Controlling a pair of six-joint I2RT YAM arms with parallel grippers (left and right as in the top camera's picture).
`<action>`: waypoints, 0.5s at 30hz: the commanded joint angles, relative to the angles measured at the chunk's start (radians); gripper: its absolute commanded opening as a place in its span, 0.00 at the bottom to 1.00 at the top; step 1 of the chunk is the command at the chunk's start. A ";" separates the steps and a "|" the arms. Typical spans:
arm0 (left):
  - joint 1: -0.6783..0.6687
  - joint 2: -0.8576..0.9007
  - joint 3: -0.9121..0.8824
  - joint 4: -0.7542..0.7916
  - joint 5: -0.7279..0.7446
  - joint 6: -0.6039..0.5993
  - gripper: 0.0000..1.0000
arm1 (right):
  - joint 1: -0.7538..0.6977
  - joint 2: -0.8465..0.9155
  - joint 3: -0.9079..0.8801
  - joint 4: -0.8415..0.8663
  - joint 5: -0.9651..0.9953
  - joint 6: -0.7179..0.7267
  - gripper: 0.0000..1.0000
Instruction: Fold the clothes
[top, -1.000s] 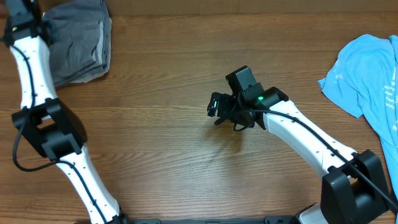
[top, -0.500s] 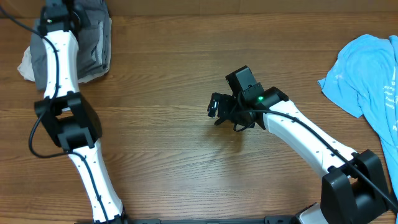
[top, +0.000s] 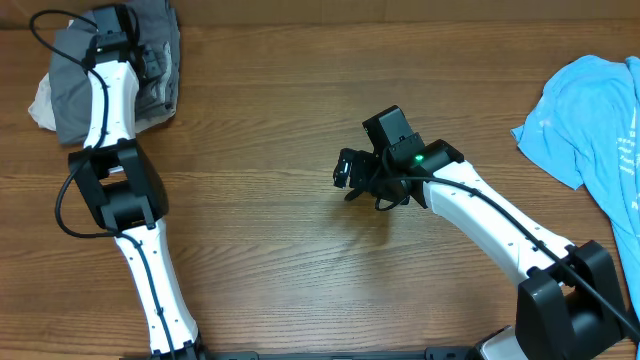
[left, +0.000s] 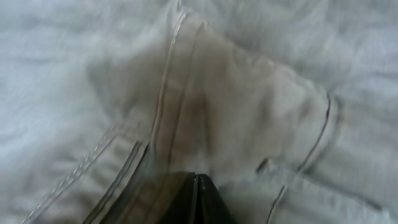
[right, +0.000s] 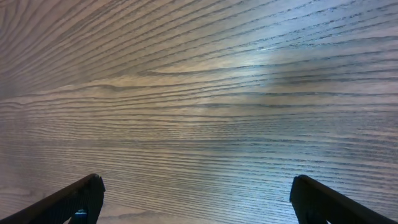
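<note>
Over the last second the left gripper (top: 147, 60) has swung right onto the grey shorts (top: 68, 75) in the far-left corner. Its fingers (left: 177, 204) look pressed together, possibly pinching a seam. The right gripper (top: 345, 172) hangs spread at mid-table, idle while the left one presses or adjusts the already folded shorts.

The grey shorts (top: 163, 75) lay folded into a compact bundle at the table's far-left corner, their top edge running out of view. Close up in the left wrist view, the shorts (left: 236, 124) showed soft creases and double-stitched seams. A pale cloth (top: 38, 100) poked out from under their left side. The light-blue T-shirt (top: 595, 120) lay rumpled and unfolded at the table's right edge, well apart.
</note>
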 joint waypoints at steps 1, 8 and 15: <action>0.002 -0.113 0.004 -0.021 0.029 -0.010 0.04 | 0.006 0.003 0.000 0.005 -0.005 -0.007 1.00; 0.002 -0.216 0.004 -0.158 0.155 -0.010 0.06 | 0.006 0.003 0.000 0.003 -0.005 -0.007 1.00; 0.006 -0.203 0.004 -0.336 0.135 -0.010 0.04 | 0.006 0.003 0.000 -0.016 -0.004 -0.007 1.00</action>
